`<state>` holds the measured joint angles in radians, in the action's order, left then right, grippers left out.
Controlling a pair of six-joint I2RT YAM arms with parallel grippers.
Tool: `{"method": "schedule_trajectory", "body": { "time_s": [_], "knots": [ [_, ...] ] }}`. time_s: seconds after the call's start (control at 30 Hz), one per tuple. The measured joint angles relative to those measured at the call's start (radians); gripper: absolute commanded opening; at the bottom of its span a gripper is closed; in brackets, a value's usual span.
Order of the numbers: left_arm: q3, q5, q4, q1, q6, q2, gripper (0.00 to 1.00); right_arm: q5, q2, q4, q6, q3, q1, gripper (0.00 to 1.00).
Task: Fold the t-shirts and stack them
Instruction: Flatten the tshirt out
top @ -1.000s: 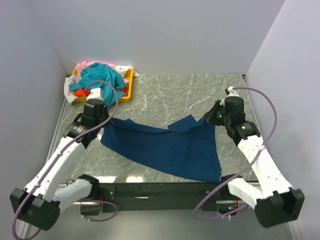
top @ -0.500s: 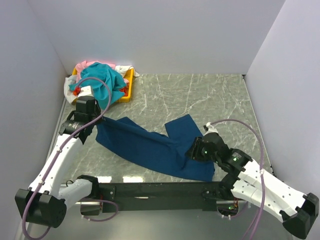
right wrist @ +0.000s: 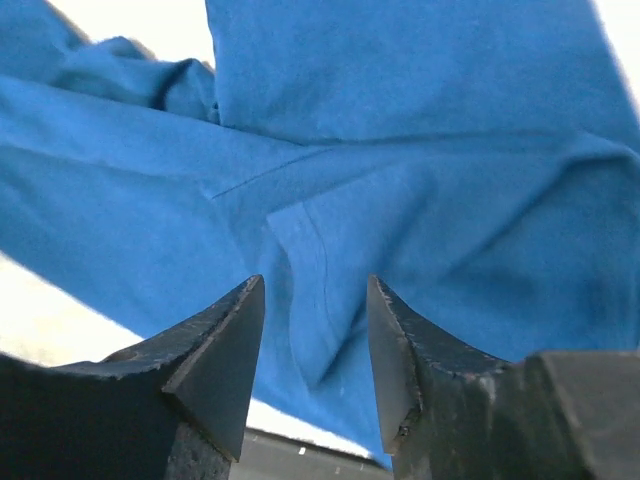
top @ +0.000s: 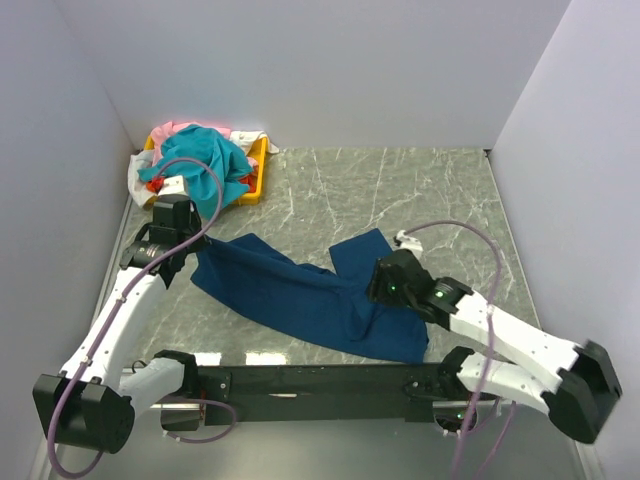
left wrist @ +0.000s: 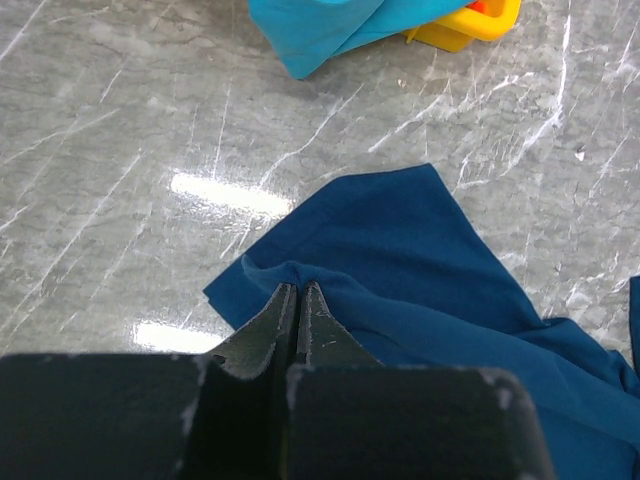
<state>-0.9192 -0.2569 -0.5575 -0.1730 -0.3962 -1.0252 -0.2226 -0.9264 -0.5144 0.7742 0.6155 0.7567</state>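
Top external: navy t-shirt lies crumpled along the near side of the bench. The other shirts are heaped on the yellow tray at back left. Wrist views: left tool is clenched on a pinch of the navy edge, right tool is released, jaws apart just over the cloth, holding nothing. Risks: with only one side held, a left pull would likely drag and bunch the shirt instead of spreading it. A right regrasp could catch two layers at the fold.

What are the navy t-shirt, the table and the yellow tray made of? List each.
Navy t-shirt: soft knit fabric, likely cotton, matte; it creases and drapes.
Table: grey, white-veined, glossy with glare; marble or imitation.
Yellow tray: probably plastic; smooth, rounded rim.
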Motion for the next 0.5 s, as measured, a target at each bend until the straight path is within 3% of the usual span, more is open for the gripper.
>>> {"method": "schedule_trajectory", "body": {
  "time_s": [0.17, 0.5],
  "knots": [
    [0.006, 0.010, 0.003, 0.002, 0.002, -0.003, 0.01, 0.042, -0.149, 0.097, -0.061, 0.003, 0.007, 0.49],
    [0.012, 0.024, 0.014, 0.002, 0.002, -0.006, 0.00, 0.067, -0.294, 0.193, -0.136, 0.023, 0.053, 0.50]
  ]
}}
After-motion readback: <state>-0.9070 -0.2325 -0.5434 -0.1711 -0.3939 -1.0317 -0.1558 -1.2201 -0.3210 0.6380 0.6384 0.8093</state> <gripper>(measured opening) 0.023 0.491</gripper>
